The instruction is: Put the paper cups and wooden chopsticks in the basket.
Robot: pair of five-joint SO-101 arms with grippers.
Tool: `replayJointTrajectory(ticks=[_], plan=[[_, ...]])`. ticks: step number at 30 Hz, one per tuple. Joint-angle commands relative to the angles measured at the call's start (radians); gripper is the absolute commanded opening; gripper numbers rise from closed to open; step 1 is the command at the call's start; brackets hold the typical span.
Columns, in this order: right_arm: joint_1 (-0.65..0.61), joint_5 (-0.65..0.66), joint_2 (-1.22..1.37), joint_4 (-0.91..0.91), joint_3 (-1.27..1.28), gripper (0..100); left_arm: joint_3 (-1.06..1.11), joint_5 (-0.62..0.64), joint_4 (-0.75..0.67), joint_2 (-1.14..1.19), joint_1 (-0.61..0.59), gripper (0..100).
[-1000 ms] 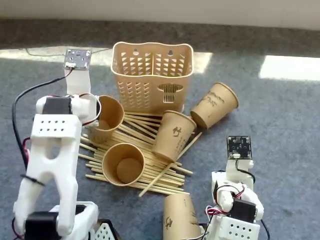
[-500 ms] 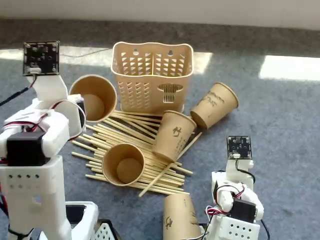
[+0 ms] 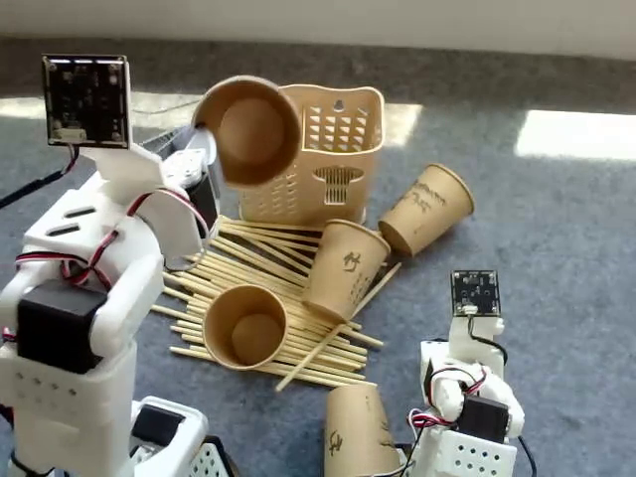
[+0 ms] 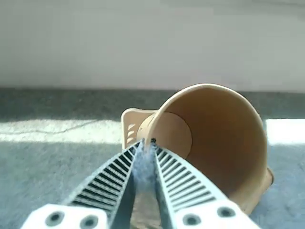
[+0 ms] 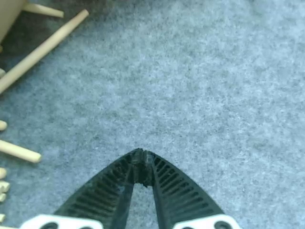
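Note:
My left gripper (image 4: 145, 143) is shut on the rim of a paper cup (image 3: 248, 131), held in the air with its mouth toward the camera, in front of the basket's left half. The same paper cup (image 4: 224, 148) hangs over the tan basket (image 4: 131, 129) in the left wrist view. The basket (image 3: 343, 149) stands upright at the back. An upright cup (image 3: 246, 326) and a tilted cup (image 3: 344, 270) rest on the pile of wooden chopsticks (image 3: 268, 288). Another cup (image 3: 427, 209) lies right of the basket, and one (image 3: 356, 432) lies at the front. My right gripper (image 5: 140, 167) is shut over bare carpet, holding nothing.
Grey carpet (image 3: 556, 258) covers the floor, with open room on the right side. Chopstick ends (image 5: 28, 52) lie near the right gripper. A pale wall runs along the back.
The left arm has lifted the cup from beside the chopstick pile up and to the right, to the front of the basket. The right arm has stayed still.

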Motion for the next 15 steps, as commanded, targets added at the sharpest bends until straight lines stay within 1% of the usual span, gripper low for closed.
replayJointTrajectory(ticks=[1, 10, 15], plan=[[0.002, 0.012, -0.005, -0.015, 0.13, 0.5, 0.024, 0.021, -0.127, -0.015, 0.064, 1], [0.002, 0.012, -0.005, -0.015, 0.13, 0.5, 0.197, 0.018, -0.451, -0.001, 0.147, 1], [0.002, 0.012, -0.005, -0.015, 0.13, 0.5, 0.203, 0.02, -0.528, 0.15, 0.148, 1]])
